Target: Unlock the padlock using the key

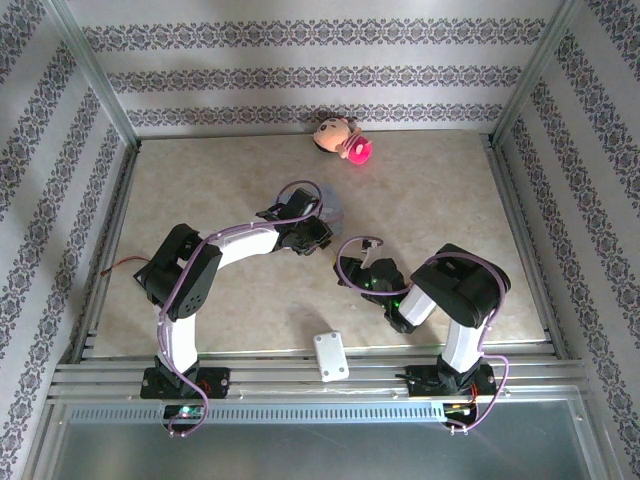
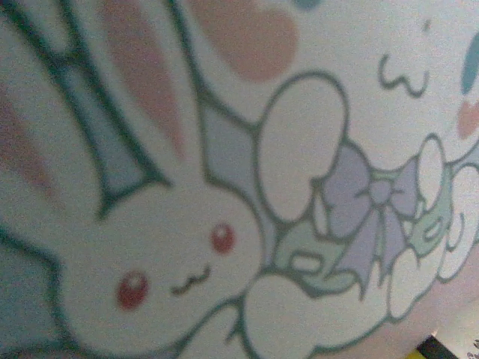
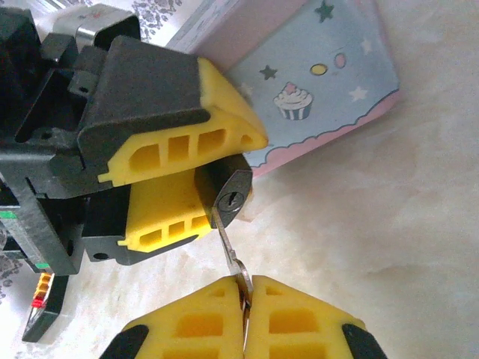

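The padlock (image 3: 233, 196), small and dark grey, is pinched between the yellow fingers (image 3: 217, 127) of my left gripper (image 1: 308, 235), its keyhole face turned toward the right wrist camera. My right gripper (image 3: 245, 288) is shut on the bow of the silver key (image 3: 230, 254). The key's blade slants up to the lock. Its tip meets the left edge of the lock's face, just beside the keyhole slot and not inside it. In the top view my right gripper (image 1: 348, 268) sits close to the left one at mid-table.
A pale-blue tin (image 3: 322, 75) with a pink rim and cupcake print lies right behind the padlock; its bunny picture (image 2: 187, 254) is blurred and close in the left wrist view. A doll head (image 1: 335, 133) lies at the back wall. A white block (image 1: 330, 355) rests at the near edge.
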Controlling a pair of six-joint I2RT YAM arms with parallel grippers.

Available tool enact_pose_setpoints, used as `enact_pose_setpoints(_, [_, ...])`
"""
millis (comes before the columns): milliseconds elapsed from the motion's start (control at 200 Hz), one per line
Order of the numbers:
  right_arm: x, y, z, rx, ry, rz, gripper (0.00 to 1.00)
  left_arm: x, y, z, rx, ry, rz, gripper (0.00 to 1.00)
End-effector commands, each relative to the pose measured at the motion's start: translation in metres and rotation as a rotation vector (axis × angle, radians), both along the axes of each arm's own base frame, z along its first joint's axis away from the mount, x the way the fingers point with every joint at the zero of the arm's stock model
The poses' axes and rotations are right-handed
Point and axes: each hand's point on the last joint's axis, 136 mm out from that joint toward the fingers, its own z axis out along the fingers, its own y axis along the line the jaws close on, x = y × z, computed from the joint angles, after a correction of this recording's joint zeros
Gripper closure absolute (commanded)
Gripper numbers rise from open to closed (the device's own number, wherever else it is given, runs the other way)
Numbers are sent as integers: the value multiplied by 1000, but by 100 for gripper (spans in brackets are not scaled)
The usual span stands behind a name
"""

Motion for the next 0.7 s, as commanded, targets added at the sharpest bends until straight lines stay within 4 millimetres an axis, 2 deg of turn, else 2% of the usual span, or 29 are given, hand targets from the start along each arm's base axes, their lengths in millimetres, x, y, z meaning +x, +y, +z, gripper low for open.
enact_pose_setpoints(0, [2, -6, 5, -9, -28, -18, 100, 10, -5, 27, -47, -59, 12, 91])
enact_pose_setpoints(695, [10, 4, 1, 19, -23, -3, 100, 8, -7, 31, -68, -62, 5, 91])
